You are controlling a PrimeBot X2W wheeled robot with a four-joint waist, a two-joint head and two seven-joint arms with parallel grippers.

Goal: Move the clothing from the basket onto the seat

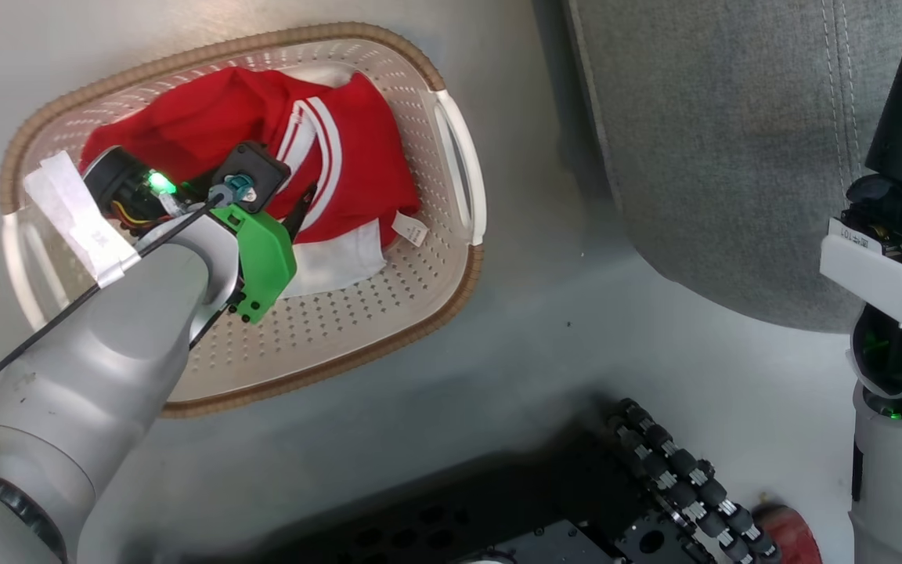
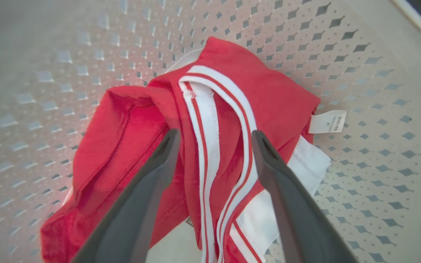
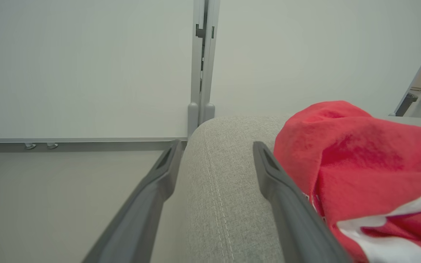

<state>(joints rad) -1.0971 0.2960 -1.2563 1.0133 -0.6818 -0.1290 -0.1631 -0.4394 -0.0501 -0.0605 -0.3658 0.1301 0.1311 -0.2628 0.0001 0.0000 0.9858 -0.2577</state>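
Left gripper [image 2: 214, 137]: spread, over striped red garment [image 2: 232, 109] in basket [image 2: 360, 73]. White tag [image 2: 327, 121] at garment's right edge: print unreadable. Right gripper [image 3: 214, 146]: spread above seat [image 3: 225, 182]; second garment [image 3: 360, 164] on seat.

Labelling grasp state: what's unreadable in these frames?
- Left hand touching garment: unclear in left wrist view; its wrist blocks the contact in head view.
- Tag text: too small, left wrist view.
- Second garment on seat: cut off by right wrist view's right and bottom edges.
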